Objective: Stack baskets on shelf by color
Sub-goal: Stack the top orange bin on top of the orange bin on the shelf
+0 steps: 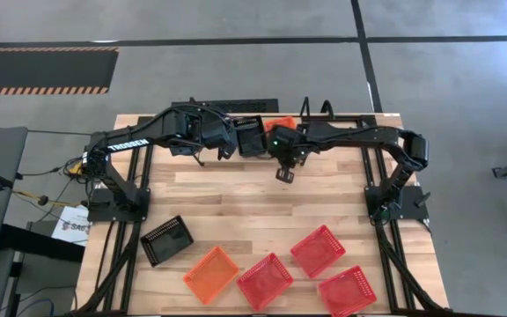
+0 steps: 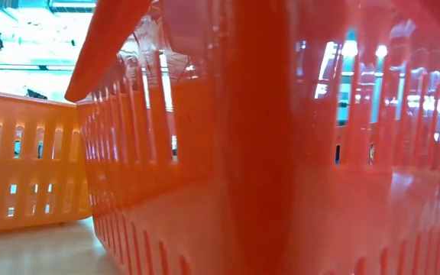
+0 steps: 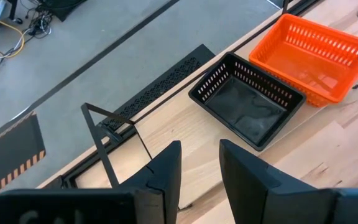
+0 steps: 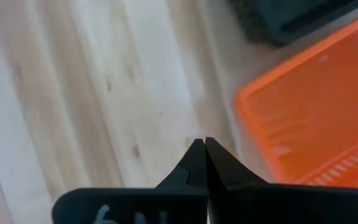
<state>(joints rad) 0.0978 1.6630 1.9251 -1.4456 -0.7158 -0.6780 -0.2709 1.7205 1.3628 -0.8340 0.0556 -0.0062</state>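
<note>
Up at the far edge of the table [image 1: 262, 198], both arms meet over the shelf [image 3: 166, 134]. The left gripper [image 3: 199, 163] hangs above the board with its fingers a little apart and nothing between them. The right gripper [image 4: 204, 155] is pinched fully closed, empty, beside an orange basket [image 4: 309, 124]. That orange basket sits on the shelf touching a black basket [image 3: 247, 99]. Near the front edge lie a second black basket [image 1: 167, 239], another orange one [image 1: 210, 274] and three red baskets [image 1: 318, 250].
</note>
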